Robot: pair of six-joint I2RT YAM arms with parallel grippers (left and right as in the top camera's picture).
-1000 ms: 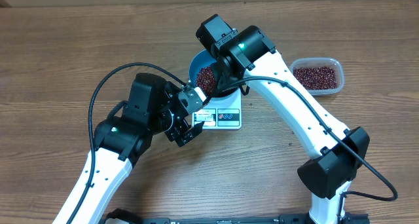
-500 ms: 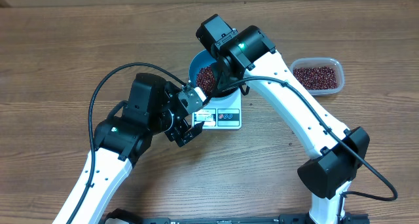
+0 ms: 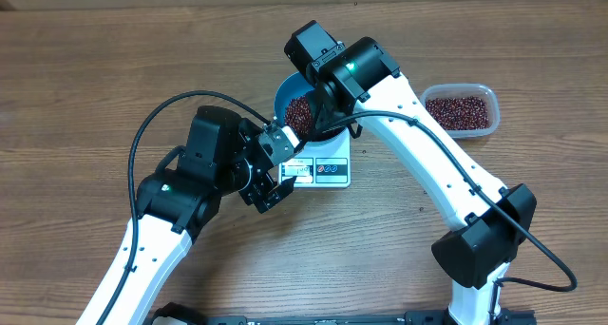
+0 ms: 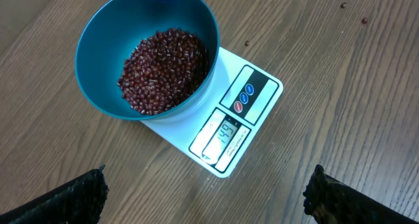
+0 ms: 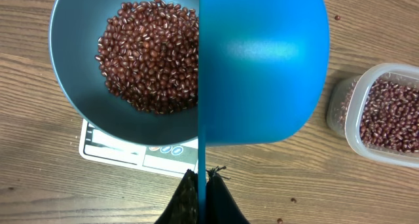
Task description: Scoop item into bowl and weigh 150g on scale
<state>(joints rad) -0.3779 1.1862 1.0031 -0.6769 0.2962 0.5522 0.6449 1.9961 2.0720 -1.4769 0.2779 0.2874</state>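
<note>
1. Worktop [image 3: 95, 68]: brown wood grain. It carried everything listed below, and a few stray beans lay on it.
2. Right arm: reached in over the bowl. Its gripper [image 5: 201, 181] was clamped tight on the thin handle of the scoop.
3. Left arm: parked just beside the scale, its camera looking down on the display. Its gripper [image 4: 206, 191] stood wide and held nothing.
4. Bowl [image 4: 98, 54]: round, deep, blue. It sat on the scale's platform, well covering it.
5. Scale [image 4: 229, 70]: flat, white, its button and display edge showing clear of the bowl, toward the left arm.
6. Tub [image 5: 347, 109]: clear plastic, part full of beans, well apart from the scale on the right arm's side.
7. Scoop [image 5: 262, 73]: small, blue, hanging over the bowl's tub-side rim with its underside to the wrist camera. I could not tell whether any beans remained in it.
8. Beans [image 4: 163, 70]: dark red-brown, a loose heap banked against one wall of the bowl.
9. Display [image 4: 226, 131]: digits lit, too small for me to read surely.

Step in hand, as I judged it: the fine top-up toward target weight.

Next move, as I judged it: read the display first. If short, tip in a few beans at a time with small tilts; if met, lift the scoop off without touching the bowl.
</note>
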